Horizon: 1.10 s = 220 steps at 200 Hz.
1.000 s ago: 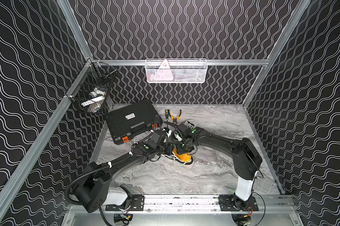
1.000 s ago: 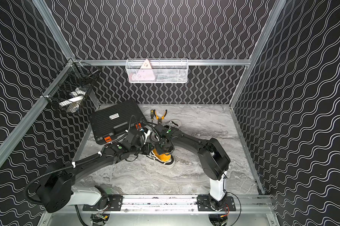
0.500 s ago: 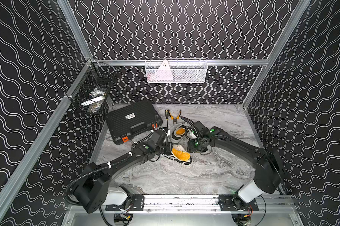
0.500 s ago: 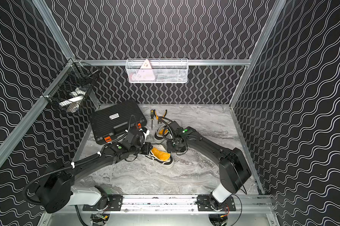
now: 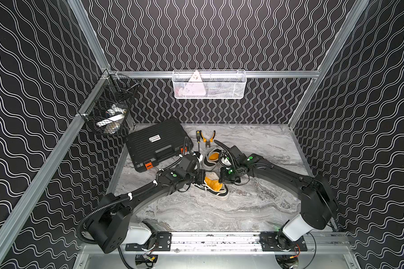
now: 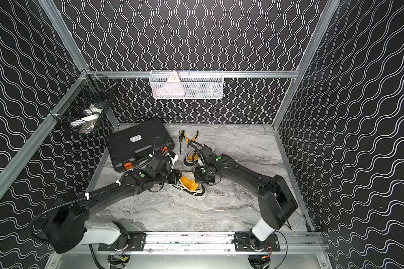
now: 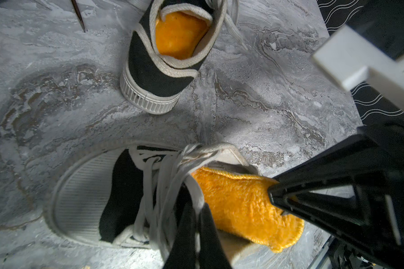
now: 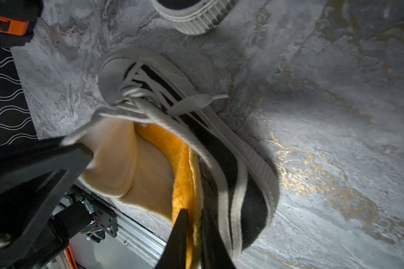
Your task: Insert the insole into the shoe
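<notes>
Insole pinched in right gripper — left gripper clamps shoe collar.

Black walls with white wavy lines are closing in on three sides. A white wire basket is hanging from an aluminium rail on the back wall. Left of that basket, a black wire basket is hanging in the corner. Below it, a grey marbled bench is lying evenly lit.
</notes>
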Tool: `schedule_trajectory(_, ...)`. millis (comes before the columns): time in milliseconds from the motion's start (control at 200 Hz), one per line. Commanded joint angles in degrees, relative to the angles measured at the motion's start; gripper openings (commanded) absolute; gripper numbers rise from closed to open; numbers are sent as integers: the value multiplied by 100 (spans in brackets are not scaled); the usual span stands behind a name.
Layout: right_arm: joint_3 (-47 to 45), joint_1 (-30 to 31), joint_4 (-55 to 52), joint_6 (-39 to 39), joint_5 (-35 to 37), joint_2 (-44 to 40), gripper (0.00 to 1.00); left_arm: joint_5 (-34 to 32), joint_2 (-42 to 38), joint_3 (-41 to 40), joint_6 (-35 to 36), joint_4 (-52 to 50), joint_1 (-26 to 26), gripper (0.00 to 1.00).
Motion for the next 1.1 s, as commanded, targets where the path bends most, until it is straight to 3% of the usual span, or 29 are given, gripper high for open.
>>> schedule_trajectory(0, 252, 102, 60, -128, -14, 192, 15, 8, -47, 89, 76, 94, -7, 0)
schedule_trajectory(235, 974, 404, -793, -726, 1015, 897, 14, 91, -122, 81, 30, 104, 3, 0)
schedule_trajectory(470, 967, 613, -844, -779, 1481, 1225, 13, 199, -219, -31, -79, 252, 12, 0)
schedule_trajectory(786, 298, 763, -1024, -541, 2406, 928, 16, -150, -338, -146, -536, 368, 119, 0)
schedule_trajectory(901, 441, 839, -1333, -549, 3114, 1103, 17, -190, -360, -165, -505, 395, 114, 0)
schedule_trajectory(971, 640, 896, -1532, -536, 3440, 1181, 23, -467, -383, -107, -396, 165, 31, 0)
schedule_trajectory(1096, 931, 920, -1669, -382, 3553, 1098, 47, -562, -421, -119, -360, 60, 7, 0)
